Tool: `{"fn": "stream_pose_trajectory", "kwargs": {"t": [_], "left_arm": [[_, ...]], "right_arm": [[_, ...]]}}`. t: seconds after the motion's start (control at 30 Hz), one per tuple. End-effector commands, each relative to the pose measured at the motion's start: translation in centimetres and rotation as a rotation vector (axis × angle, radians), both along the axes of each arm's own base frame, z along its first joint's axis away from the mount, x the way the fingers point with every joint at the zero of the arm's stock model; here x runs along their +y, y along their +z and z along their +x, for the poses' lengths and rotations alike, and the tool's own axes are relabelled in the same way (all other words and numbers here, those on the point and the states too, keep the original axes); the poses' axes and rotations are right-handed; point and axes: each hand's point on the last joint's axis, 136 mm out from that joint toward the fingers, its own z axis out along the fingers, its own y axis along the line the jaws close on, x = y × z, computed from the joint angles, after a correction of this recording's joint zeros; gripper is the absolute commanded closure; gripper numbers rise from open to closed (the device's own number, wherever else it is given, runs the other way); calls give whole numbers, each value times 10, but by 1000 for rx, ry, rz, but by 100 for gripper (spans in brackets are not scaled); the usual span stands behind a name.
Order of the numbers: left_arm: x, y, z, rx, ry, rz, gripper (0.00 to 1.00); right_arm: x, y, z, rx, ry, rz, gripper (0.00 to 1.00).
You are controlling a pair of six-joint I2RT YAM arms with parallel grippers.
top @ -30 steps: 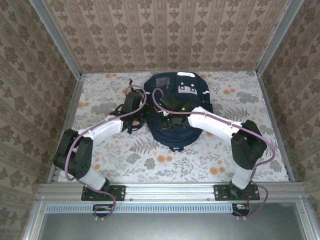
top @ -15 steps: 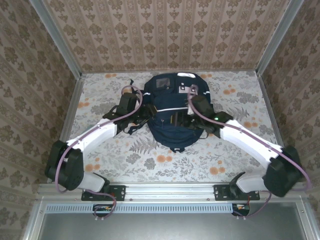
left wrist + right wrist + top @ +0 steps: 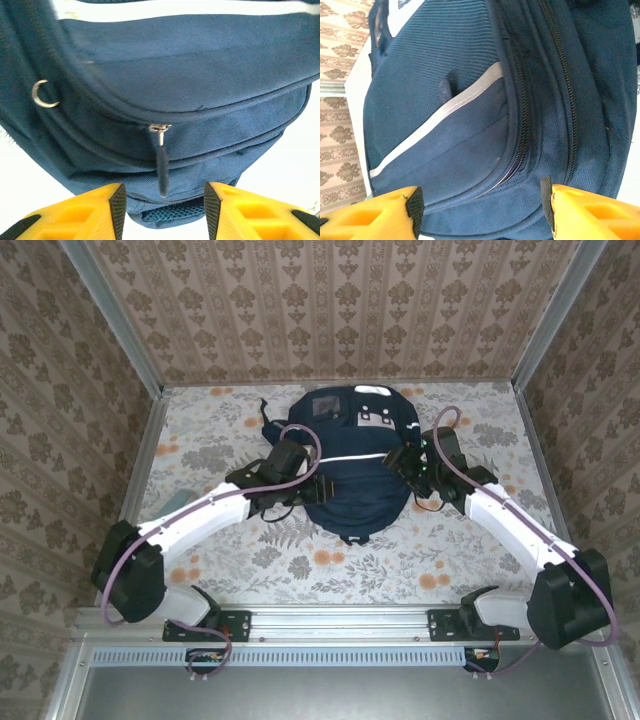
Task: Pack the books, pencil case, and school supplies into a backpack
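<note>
The left gripper [image 3: 162, 202] is open, with its two yellow fingers [image 3: 87, 212] apart and nothing held. A dark zipper pull [image 3: 161, 167] hangs down just in front of the gap, and the fingers are not pinching it. A small metal ring [image 3: 45, 94] sits on the bag to the left of the pull. The right gripper [image 3: 481, 212] is open too, its yellow fingers [image 3: 590, 212] spread wide with nothing between them. It points at the side of the backpack [image 3: 445, 90], close to the long zippers [image 3: 520, 125], which look closed. From the top camera, the left gripper [image 3: 308, 490] is at the bag's left side and the right gripper [image 3: 408, 462] is at its right side. The backpack [image 3: 355, 495] lies flat in the middle of the table [image 3: 330, 560], nearer the back wall [image 3: 330, 310]. It is dark blue with a thin white stripe [image 3: 350, 457] across it. It has a grey patch [image 3: 322, 406] and white patches [image 3: 375, 418] near the far end. A dark strap [image 3: 262, 412] sticks out on its left. The table has a flower and leaf cloth.
</note>
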Motion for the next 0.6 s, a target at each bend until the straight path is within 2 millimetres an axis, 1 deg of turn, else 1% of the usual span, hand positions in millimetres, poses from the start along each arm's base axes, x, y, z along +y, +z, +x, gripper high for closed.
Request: {"fn": "stream_pose_trajectory", "kwargs": {"t": [0.0,0.1,0.2,0.23,0.3,0.43,0.57], "left_arm": [[-5,4,6,-41,-53,49,55],[-13,1,8,-29,-77,49,58],[-18,0,10,-25,-88,45,61],[-19,-1,10,-20,-92,46,61],[-21,-4,11,-11,-96,49,62],[-25,-7,13,-3,-90,47,66],[-23,-7,19,-17,-64,57,70]], "right_arm": [[3,6,15,13,-57,66,36],[7,3,22,13,-54,75,41],[10,5,27,7,-46,75,46],[10,4,27,8,-44,75,47],[11,6,29,4,-37,77,56],[13,7,29,3,-30,82,67],[12,10,28,3,-31,79,71]]}}
